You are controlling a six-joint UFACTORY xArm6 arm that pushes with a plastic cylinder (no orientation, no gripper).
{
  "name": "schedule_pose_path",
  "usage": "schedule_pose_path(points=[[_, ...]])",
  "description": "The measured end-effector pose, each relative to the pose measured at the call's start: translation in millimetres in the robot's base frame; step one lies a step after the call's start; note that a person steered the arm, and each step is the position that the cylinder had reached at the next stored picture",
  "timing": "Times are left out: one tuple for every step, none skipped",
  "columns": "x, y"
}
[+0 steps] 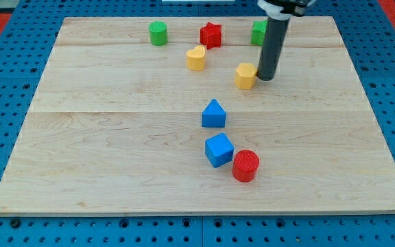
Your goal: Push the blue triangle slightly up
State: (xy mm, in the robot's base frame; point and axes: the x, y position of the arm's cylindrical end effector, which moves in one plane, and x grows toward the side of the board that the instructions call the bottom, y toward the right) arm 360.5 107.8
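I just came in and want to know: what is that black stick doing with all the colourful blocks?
It's a robot arm's rod for pushing blocks around the wooden board. Its job is to nudge the blue triangle a little upward. Right now my tip is near the view's top, right beside a yellow block, well above the triangle. The blue cube and red cylinder sit below the triangle.

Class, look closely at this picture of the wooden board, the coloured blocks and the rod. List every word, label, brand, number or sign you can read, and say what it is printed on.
None: no readable text shows anywhere in this view.
The wooden board is bare wood grain.
The blue triangle, blue cube and red cylinder carry no markings.
My tip, beside the yellow block, is plain dark.
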Motion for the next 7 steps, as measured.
schedule_pose_path(points=[[0, -34], [0, -68], [0, -75], [8, -47], [39, -2], [64, 20], [91, 11]])
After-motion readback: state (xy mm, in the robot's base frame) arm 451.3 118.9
